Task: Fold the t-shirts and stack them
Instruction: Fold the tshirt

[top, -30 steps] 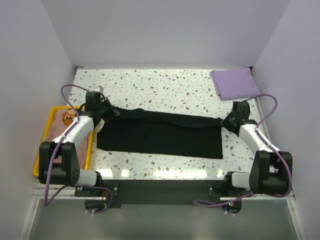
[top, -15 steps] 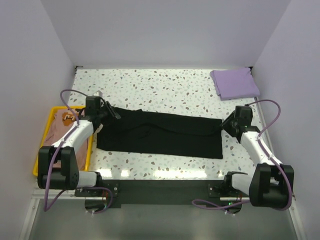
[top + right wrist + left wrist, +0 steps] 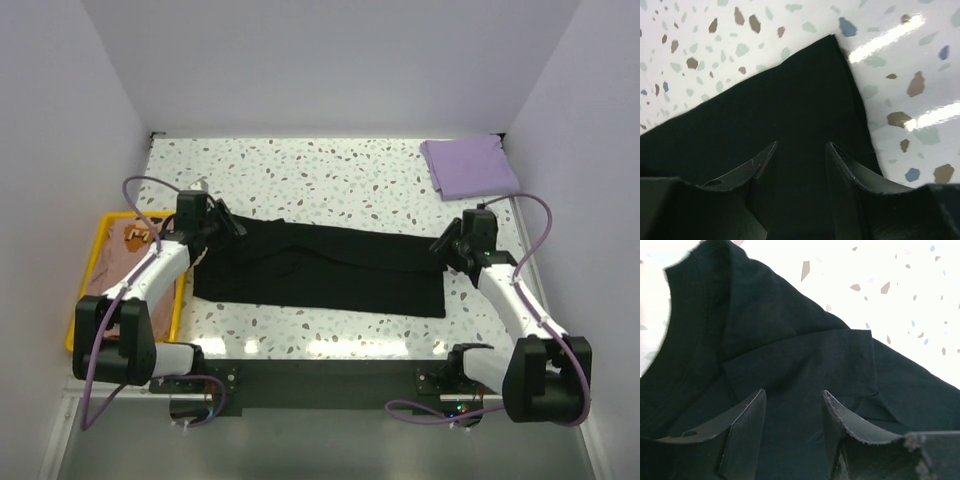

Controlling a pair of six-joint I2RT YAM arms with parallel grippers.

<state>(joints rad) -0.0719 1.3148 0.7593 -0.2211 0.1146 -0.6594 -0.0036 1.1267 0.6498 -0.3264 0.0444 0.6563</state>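
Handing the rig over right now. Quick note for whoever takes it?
Left gripper: open, empty, over the collar end of the black shirt.
Right gripper: open, empty, over its other end.
That shirt lies mid-table, folded into a long strip.
Purple shirt: folded, far right corner.
Peach shirt: in the yellow tray, left.
Done: purple folded, black half-folded.
Left: finish black, fold peach, stack all three.

- The whole table (image 3: 330, 170) is viewed from high behind, facing down.
- The black t-shirt (image 3: 790, 355) is viewed closely from both wrists, one end each.
- This shirt is shared by all views.
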